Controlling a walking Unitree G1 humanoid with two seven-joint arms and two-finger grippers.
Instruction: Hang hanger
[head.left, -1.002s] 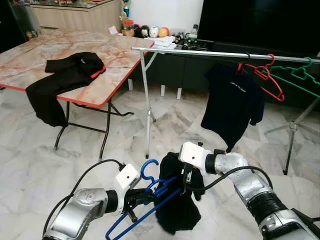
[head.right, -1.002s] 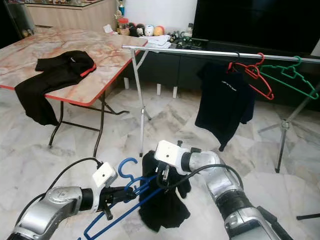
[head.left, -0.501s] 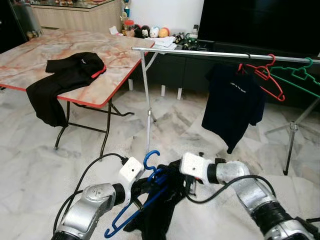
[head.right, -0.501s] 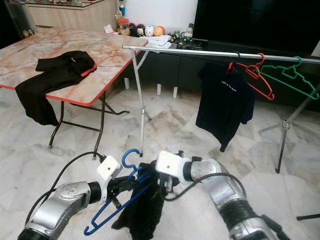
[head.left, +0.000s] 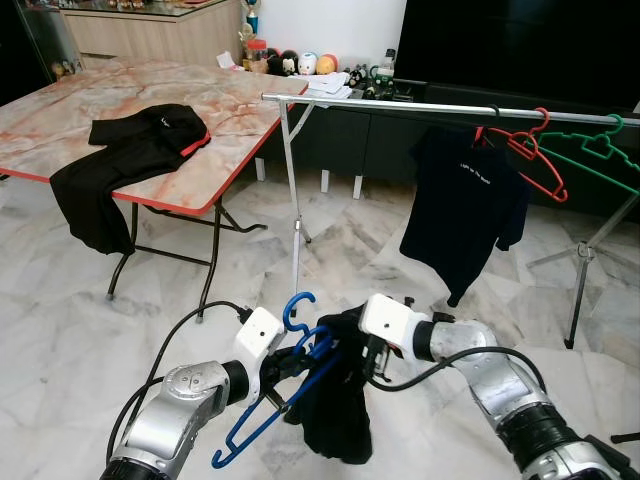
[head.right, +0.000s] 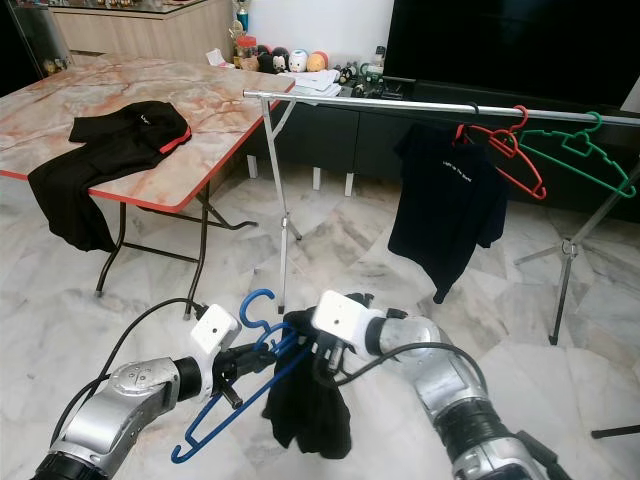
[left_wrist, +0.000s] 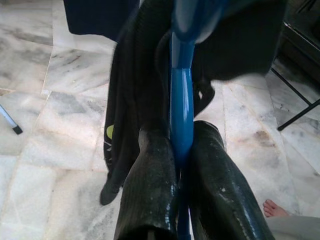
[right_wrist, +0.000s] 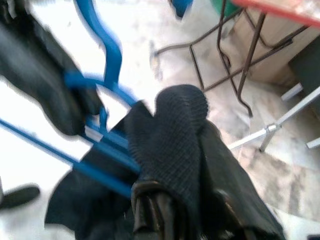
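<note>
My left gripper (head.left: 278, 370) is shut on a blue hanger (head.left: 290, 380), held low in front of me with its hook (head.left: 297, 305) pointing up. In the left wrist view the blue hanger (left_wrist: 181, 100) runs between both black fingers (left_wrist: 150, 185). My right gripper (head.left: 372, 362) is shut on a black garment (head.left: 335, 415) that drapes over the hanger's right side and hangs toward the floor. In the right wrist view the black garment (right_wrist: 180, 135) is bunched over the fingers. The clothes rail (head.left: 420, 107) stands ahead, above both grippers.
A dark T-shirt (head.left: 465, 205), a red hanger (head.left: 525, 150) and a green hanger (head.left: 595, 150) hang on the rail's right part. A marble-top folding table (head.left: 230, 130) stands left with black clothes (head.left: 135, 145) on it. Marble floor below; a bare foot (left_wrist: 275, 207) shows in the left wrist view.
The black garment now hangs more bunched and upright under my right gripper. The hanger has tipped slightly. The camera has barely shifted.
</note>
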